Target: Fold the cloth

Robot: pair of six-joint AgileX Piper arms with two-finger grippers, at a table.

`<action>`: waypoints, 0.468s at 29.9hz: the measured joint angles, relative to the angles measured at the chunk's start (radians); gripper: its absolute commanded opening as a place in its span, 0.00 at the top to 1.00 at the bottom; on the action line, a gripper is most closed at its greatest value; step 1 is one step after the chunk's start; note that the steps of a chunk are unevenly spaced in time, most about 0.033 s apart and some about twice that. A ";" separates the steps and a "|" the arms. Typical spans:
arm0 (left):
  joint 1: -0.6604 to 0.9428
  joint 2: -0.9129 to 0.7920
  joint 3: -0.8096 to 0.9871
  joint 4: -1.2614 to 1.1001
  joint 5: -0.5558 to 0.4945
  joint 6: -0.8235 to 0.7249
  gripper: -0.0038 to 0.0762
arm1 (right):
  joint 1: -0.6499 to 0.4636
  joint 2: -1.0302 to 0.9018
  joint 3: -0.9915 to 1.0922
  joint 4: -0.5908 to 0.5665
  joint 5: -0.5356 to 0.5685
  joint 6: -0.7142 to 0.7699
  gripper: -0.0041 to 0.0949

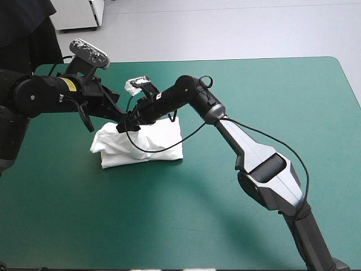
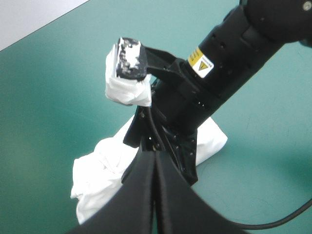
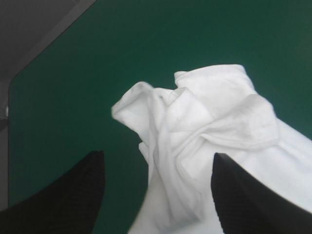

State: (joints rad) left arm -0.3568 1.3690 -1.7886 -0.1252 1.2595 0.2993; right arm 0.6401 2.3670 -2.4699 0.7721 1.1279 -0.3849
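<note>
The white T-shirt (image 1: 113,148) is seen as a crumpled, loosely gathered bundle lying on the counter (image 1: 186,220). It rests on the teal-green cover, in the left half, about midway between the near and far edges.

The left pincer (image 2: 156,155) is fully closed, its two black fingers (image 2: 131,200) pressed together into one pointed arch. No cloth is seen between them, and the bundle is found just ahead of and beneath the tip.

The right pincer (image 3: 157,155) is spread wide with nothing gripped. Rumpled folds of the T-shirt are seen between and ahead of its fingers.

In the high view both pincers are found close together over the far-left part of the bundle. Whether either touches the cloth cannot be told there.
</note>
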 measured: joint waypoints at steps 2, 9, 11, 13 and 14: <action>0.000 -0.009 0.001 0.000 0.000 0.000 0.98 | -0.009 0.000 -0.064 -0.056 0.045 0.036 0.35; 0.000 -0.037 0.001 0.000 0.000 0.000 0.98 | -0.111 -0.017 -0.143 -0.258 0.118 0.206 0.35; 0.000 -0.042 0.001 0.000 0.000 0.000 0.98 | -0.140 -0.028 -0.143 -0.269 0.118 0.225 0.35; 0.000 -0.046 0.001 -0.004 0.000 0.000 0.98 | -0.163 -0.046 -0.143 -0.293 0.118 0.242 0.35; 0.000 -0.047 0.001 -0.005 0.000 0.000 0.98 | -0.173 -0.057 -0.142 -0.304 0.118 0.253 0.35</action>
State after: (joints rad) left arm -0.3568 1.3218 -1.7877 -0.1299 1.2595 0.2993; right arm 0.4675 2.3100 -2.6120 0.4677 1.2464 -0.1316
